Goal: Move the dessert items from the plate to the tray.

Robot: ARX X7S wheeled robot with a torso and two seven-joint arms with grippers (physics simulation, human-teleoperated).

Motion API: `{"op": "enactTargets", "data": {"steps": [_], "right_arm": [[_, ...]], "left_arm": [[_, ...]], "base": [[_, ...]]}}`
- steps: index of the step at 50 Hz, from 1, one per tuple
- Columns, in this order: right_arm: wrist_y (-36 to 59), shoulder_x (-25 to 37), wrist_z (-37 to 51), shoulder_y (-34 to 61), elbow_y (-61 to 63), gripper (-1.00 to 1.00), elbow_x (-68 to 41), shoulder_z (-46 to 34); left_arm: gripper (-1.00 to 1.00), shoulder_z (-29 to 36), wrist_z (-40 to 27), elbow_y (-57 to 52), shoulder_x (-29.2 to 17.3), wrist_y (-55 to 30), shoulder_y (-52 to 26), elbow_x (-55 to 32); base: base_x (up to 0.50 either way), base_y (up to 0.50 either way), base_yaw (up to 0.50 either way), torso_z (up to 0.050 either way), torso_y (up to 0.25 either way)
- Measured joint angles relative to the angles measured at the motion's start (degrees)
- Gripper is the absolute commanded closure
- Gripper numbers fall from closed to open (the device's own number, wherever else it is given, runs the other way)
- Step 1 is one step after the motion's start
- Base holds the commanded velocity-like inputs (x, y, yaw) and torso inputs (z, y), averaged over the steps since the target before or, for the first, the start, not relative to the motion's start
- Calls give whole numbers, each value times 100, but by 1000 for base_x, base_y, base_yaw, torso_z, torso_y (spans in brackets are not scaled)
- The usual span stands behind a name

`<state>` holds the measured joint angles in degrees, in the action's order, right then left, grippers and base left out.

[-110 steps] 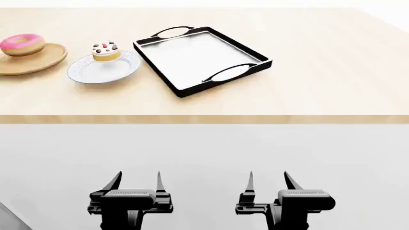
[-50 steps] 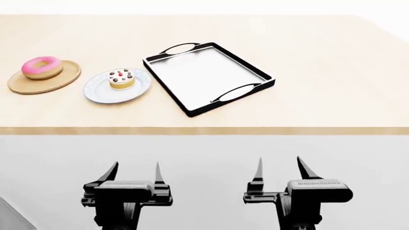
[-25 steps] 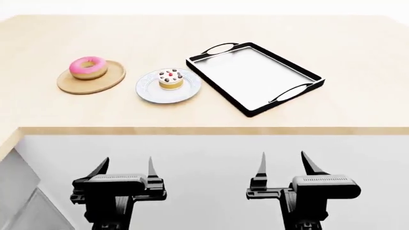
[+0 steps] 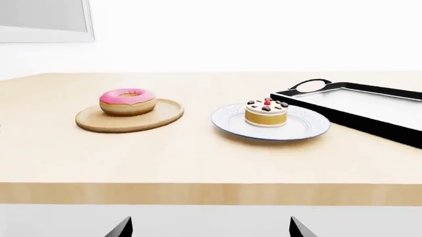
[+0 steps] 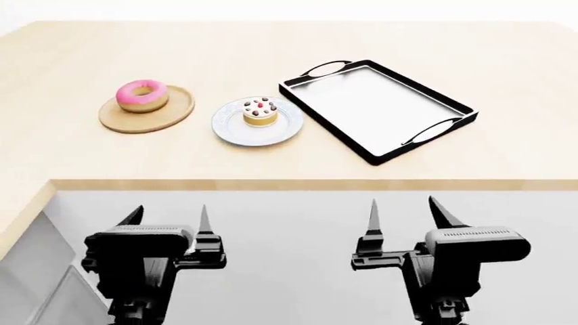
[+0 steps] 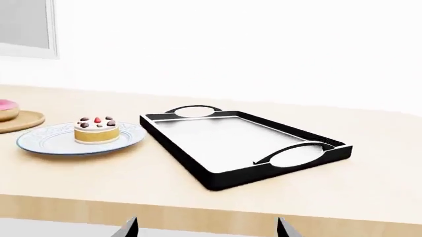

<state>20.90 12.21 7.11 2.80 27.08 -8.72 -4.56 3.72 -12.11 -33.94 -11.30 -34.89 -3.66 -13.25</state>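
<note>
While both desserts sit off the tray (image 5: 380, 101), nothing is moved yet. Cake (image 5: 260, 112) on a white plate (image 5: 230, 128) just beside the tray; donut (image 5: 142, 96) on a wooden plate (image 5: 172, 116) beyond it. Left gripper (image 5: 167, 220) and right gripper (image 5: 403, 213) spread wide, empty, short of the table (image 5: 271, 166). Wrist views show only fingertips.

Both arms are matte black. Each gripper, left (image 5: 167, 220) and right (image 5: 405, 213), has a boxy body with a finely ribbed top strip, two thin pointed fingers (image 5: 203, 220), and small bracket-like side fittings.
</note>
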Motion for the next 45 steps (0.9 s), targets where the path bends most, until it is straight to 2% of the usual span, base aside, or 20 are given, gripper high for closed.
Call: {"op": "enactTargets", "data": {"steps": [5, 11, 14, 18, 24, 30, 37, 45], "right_arm": [[849, 172, -23, 281, 635, -100, -363, 173], [2030, 386, -3, 810, 1404, -100, -885, 498], [2652, 485, 19, 1142, 1764, -100, -1175, 711], [3457, 604, 58, 1622, 2188, -100, -1559, 1014], [4533, 753, 191, 2374, 2667, -100, -2150, 1414], [5413, 928, 602, 3136, 2939, -100, -2998, 1765], [6140, 1131, 1253, 3912, 3042, -100, -4026, 2059], [6522, 1438, 2233, 4647, 2858, -100, -5310, 2190]], "left_arm": [[-100, -372, -26, -624, -121, -1121, -431, -525], [-100, -1146, -178, -1361, -197, -2932, -1387, -1569], [-100, -1585, -813, -1474, -375, -3595, -1876, -2669], [-100, -1917, -2009, -1423, -734, -4129, -2509, -4467], [-100, -1895, -3692, -1268, -1347, -4341, -3351, -6691], [-100, -1610, -4939, -1132, -1886, -4249, -4084, -8219], [-100, -1299, -5838, -1002, -2377, -4072, -4767, -9324], [-100, -1024, -6377, -861, -2773, -3884, -5360, -10039]], "base": [[0, 0, 0, 0, 0], [0, 0, 0, 0, 0], [0, 0, 0, 0, 0], [0, 0, 0, 0, 0], [0, 0, 0, 0, 0], [0, 0, 0, 0, 0], [0, 31, 0, 0, 0], [18, 292, 0, 0, 0]]}}
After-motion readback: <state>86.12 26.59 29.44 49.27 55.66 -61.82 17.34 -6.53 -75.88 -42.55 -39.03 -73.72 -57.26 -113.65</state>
